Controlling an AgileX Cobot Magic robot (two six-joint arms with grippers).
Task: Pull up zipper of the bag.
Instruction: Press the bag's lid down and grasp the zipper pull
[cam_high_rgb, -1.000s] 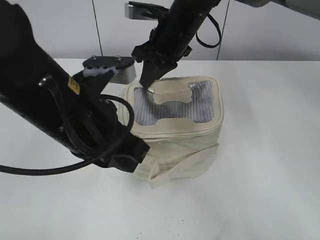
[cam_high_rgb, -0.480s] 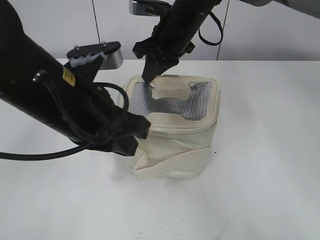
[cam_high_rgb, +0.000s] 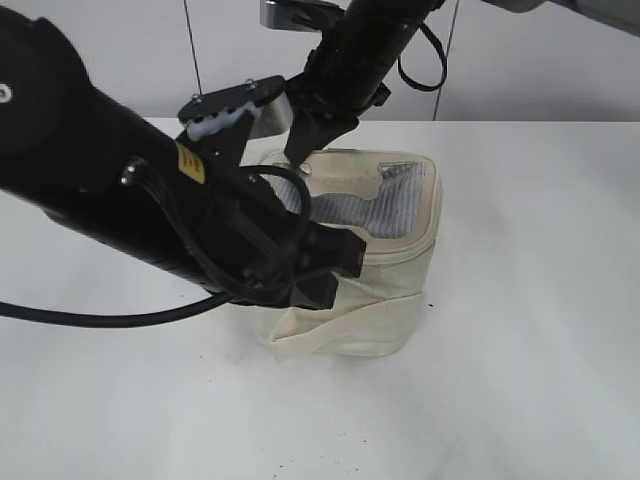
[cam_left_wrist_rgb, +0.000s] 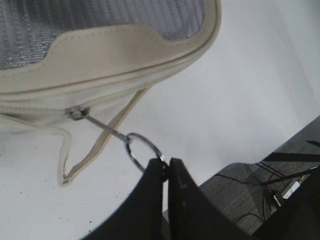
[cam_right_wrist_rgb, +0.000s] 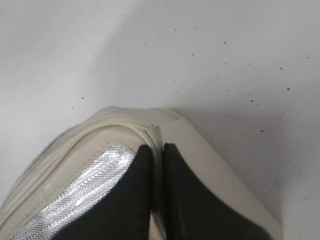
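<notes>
Left hand (cam_left_wrist_rgb: 165, 167) clamped on the ring pull (cam_left_wrist_rgb: 142, 149), only the ring's lower edge caught between the 2 tips. Thin link drawn taut from ring up to the slider (cam_left_wrist_rgb: 77, 112), sitting on the zipper (cam_left_wrist_rgb: 150, 70) along the near rim. Looked a slender hold: ring likely to slip out if the pull ran off the track's line, slider likely to jam at the rounded corner if dragged sideways.

Right hand (cam_right_wrist_rgb: 156, 200) pressed down on the bag (cam_high_rgb: 375, 300) at its far corner, fingers nearly together with a sliver of cream trim between; pinching or merely pushing, could not tell. Seemed the only anchor: any give there, and the soft bag would probably tip or skid across the desk (cam_high_rgb: 540, 300) rather than let the slider travel.

Bag upright mid-desk, strap band (cam_high_rgb: 350, 325) sagging, walls crumpled under the load. Loose flap (cam_left_wrist_rgb: 95, 145) below the slider a possible snag.
</notes>
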